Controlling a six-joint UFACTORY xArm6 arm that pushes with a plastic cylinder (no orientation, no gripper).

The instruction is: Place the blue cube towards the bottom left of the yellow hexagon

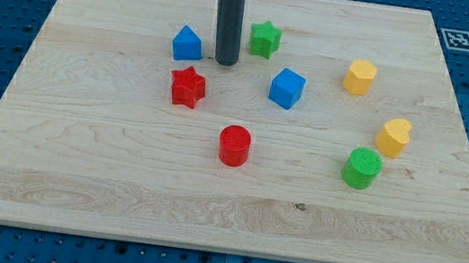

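Note:
The blue cube (286,87) lies a little above the board's middle. The yellow hexagon (360,76) lies to its upper right, apart from it. My tip (226,60) is the lower end of a dark rod coming down from the view's top. It stands to the left of the blue cube, apart from it, between a blue house-shaped block (187,43) and a green star (265,38). It touches no block that I can see.
A red star (188,86) lies below the blue house-shaped block. A red cylinder (235,144) lies near the middle. A yellow heart-like block (393,137) and a green cylinder (361,167) lie at the right. The wooden board (73,183) sits on a blue perforated table.

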